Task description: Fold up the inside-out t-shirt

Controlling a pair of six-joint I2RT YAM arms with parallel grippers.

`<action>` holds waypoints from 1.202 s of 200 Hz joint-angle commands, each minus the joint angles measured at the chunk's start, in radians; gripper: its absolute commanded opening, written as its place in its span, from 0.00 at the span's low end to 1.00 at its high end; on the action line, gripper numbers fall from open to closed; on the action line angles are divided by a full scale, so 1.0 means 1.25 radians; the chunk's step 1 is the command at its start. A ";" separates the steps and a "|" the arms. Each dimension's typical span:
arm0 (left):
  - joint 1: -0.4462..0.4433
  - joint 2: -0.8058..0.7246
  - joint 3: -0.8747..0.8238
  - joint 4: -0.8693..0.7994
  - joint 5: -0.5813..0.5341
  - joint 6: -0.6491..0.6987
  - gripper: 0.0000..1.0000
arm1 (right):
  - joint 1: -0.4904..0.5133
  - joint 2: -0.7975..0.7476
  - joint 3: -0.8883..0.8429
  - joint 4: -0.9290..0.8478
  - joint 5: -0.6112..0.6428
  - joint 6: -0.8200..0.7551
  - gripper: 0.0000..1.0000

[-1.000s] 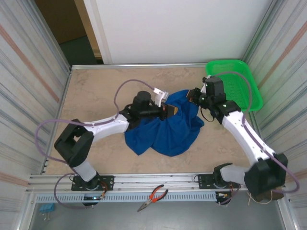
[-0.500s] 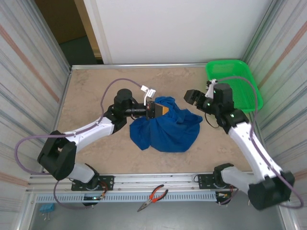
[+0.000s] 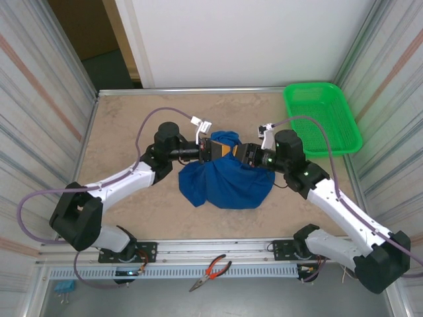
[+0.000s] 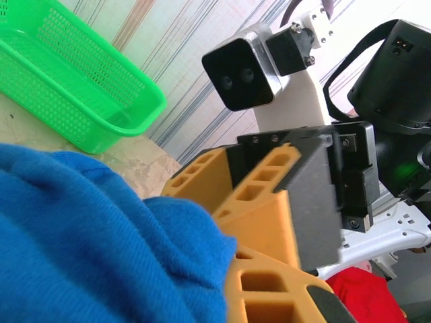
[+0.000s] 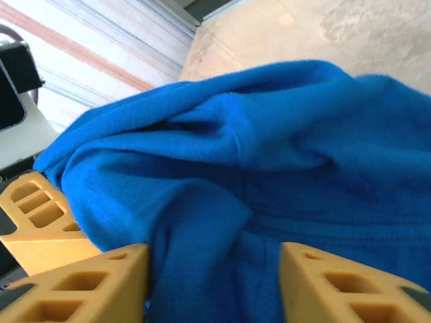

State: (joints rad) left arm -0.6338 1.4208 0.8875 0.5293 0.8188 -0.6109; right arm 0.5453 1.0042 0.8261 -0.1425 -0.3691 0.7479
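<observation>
My soft royal-blue cotton t-shirt [image 3: 228, 181] hangs from my left gripper over the tan table [image 3: 125, 119], well away from the green plastic mesh basket [image 3: 322, 117]. Both my arms bend at the elbow and reach in high, so they meet nose to nose. My left gripper [image 3: 216, 146], the one farther from the basket, is pinched tight on the top edge of the shirt. My right gripper [image 3: 243, 153], nearer the basket, faces it. Its orange fingers [image 5: 101, 282] stand apart, with a fold of shirt between them.
</observation>
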 commanded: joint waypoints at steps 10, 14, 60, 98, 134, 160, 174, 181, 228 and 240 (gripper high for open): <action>0.009 -0.032 -0.005 0.049 -0.012 -0.012 0.00 | 0.006 -0.005 0.003 -0.002 -0.017 -0.006 0.00; 0.010 -0.031 -0.005 0.050 -0.012 -0.013 0.00 | 0.005 -0.007 0.007 -0.008 -0.018 -0.008 0.00; 0.020 -0.058 -0.032 -0.008 -0.056 0.024 0.58 | -0.063 -0.060 0.101 -0.064 -0.052 -0.032 0.00; 0.009 -0.042 -0.096 0.007 -0.090 0.026 0.64 | -0.113 -0.044 0.180 -0.033 -0.148 0.000 0.00; -0.019 0.005 -0.119 -0.023 -0.176 0.049 0.57 | -0.116 -0.038 0.188 0.054 -0.221 0.056 0.00; -0.020 -0.073 -0.125 -0.093 -0.262 0.098 0.60 | -0.121 -0.044 0.173 0.002 -0.198 0.018 0.00; -0.041 -0.154 -0.107 -0.190 -0.365 0.169 0.61 | -0.130 -0.048 0.149 -0.023 -0.198 0.004 0.00; -0.058 -0.196 -0.094 -0.239 -0.431 0.210 0.62 | -0.132 -0.050 0.137 -0.033 -0.196 -0.002 0.00; -0.084 -0.239 0.015 -0.374 -0.498 0.346 0.64 | -0.129 -0.057 0.078 -0.062 -0.197 -0.020 0.00; -0.097 -0.209 0.047 -0.399 -0.499 0.378 0.65 | -0.128 -0.059 0.074 -0.065 -0.198 -0.018 0.00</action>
State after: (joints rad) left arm -0.7357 1.1046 0.8803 0.1535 0.2550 -0.2783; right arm 0.3859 0.9562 0.9264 -0.2142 -0.5999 0.7509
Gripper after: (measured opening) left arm 0.644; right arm 0.042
